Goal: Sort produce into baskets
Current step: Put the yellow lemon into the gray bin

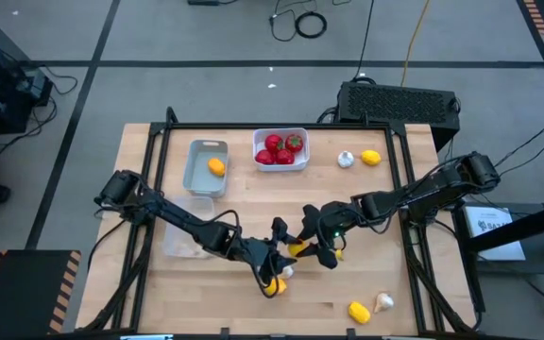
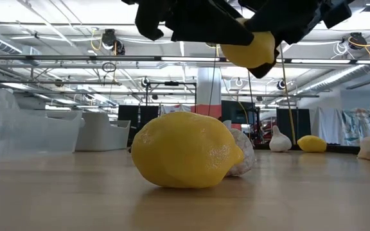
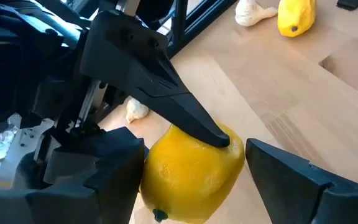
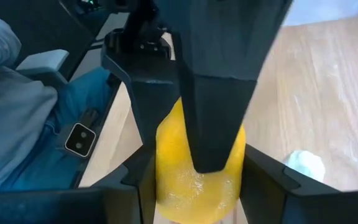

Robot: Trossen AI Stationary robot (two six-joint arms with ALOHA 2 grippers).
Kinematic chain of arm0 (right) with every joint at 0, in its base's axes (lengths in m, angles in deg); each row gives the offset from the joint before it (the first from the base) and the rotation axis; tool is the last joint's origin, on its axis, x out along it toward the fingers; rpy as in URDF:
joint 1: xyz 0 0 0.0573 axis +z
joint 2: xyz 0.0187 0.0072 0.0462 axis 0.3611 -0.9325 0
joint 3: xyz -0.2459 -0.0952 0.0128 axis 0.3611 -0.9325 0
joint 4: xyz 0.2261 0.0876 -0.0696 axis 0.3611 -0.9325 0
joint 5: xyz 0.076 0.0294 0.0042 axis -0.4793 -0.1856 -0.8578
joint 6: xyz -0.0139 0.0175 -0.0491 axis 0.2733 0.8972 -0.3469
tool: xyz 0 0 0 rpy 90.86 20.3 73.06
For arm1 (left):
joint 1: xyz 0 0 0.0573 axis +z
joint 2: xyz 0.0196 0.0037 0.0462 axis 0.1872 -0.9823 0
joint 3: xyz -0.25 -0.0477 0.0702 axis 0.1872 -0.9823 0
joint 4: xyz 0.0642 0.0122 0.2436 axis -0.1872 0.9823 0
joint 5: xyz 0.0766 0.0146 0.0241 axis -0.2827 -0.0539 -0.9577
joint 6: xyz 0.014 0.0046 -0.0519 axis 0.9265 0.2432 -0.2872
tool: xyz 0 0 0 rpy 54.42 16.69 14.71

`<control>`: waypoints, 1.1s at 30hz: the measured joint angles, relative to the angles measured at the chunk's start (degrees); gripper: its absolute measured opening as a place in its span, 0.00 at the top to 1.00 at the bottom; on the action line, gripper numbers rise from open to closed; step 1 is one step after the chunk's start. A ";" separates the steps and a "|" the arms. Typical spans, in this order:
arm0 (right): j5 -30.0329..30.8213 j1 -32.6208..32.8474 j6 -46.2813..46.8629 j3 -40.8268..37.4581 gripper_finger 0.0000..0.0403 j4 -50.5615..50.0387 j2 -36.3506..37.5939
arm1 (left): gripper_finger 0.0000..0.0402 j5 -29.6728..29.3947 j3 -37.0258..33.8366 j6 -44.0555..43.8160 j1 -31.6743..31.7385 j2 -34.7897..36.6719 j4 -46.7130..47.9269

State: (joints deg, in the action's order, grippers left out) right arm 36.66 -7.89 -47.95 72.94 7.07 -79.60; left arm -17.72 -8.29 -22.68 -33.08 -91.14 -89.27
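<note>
Yellow lemon-like fruit (image 1: 297, 249) is held aloft at centre frame. The right gripper (image 4: 199, 186) is clamped on it and the left gripper (image 3: 194, 177) is spread around it. Likely hazard: a mistimed handover drops it onto the wooden counter (image 1: 423, 274), where it rolls away.

Both arms are dark, near-black, built from jointed segments with rounded housings at the joints. Black cables run along the links. The left hand (image 1: 274, 267) and right hand (image 1: 307, 244) each carry two matte black fingers (image 3: 166, 102), broad at the base and tapering to narrow, angular, wedge-shaped tips.
</note>
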 joint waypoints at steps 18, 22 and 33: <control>0.60 -0.09 -1.89 -0.02 0.52 0.08 -0.01 | 0.59 -1.98 0.00 -2.36 -0.45 0.00 0.97; 1.33 -0.58 -2.32 0.10 0.48 0.70 0.11 | 0.59 -2.05 -0.17 -4.18 -0.76 0.00 5.03; 18.63 -2.10 -2.28 0.15 0.47 -3.40 0.15 | 0.59 -12.95 -0.15 -10.56 -0.91 9.18 26.84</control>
State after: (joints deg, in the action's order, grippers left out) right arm 55.30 -9.99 -50.23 73.10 3.67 -79.45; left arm -30.67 -8.45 -33.24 -34.00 -81.96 -62.43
